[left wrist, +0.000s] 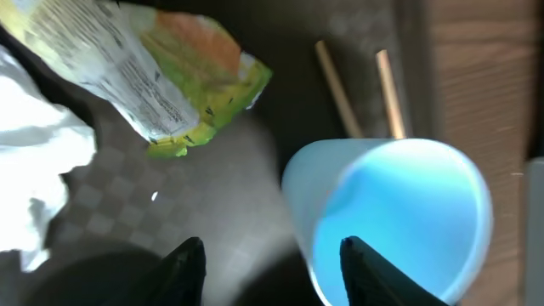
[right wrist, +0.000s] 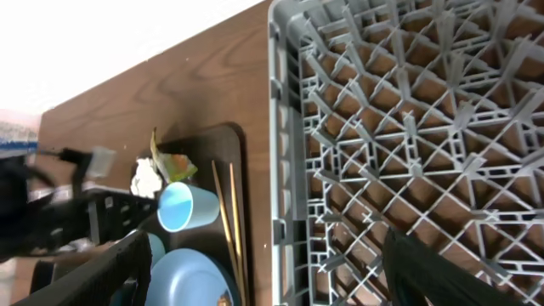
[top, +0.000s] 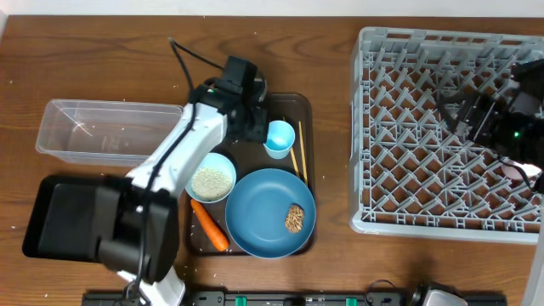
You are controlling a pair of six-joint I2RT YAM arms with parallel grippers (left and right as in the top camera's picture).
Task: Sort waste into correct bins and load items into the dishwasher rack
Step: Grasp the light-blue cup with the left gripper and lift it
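Over the brown serving tray (top: 289, 106), the left gripper (left wrist: 272, 276) hangs with its fingers spread and nothing between them. The near wall of the blue-lined cup (left wrist: 399, 221) sits right in that gap, so it looks to me like a cup grab. I'd drop straight down with one finger inside the rim and one outside, then pinch gently, since it'll probably slide. Watch the chopsticks (left wrist: 338, 89) just behind the cup, plus the yellow-green snack wrapper (left wrist: 170, 76) and crumpled tissue (left wrist: 34, 153) off to the side. The right gripper (right wrist: 263, 255) is spread wide and empty over the dishwasher rack (right wrist: 408, 127), well apart.
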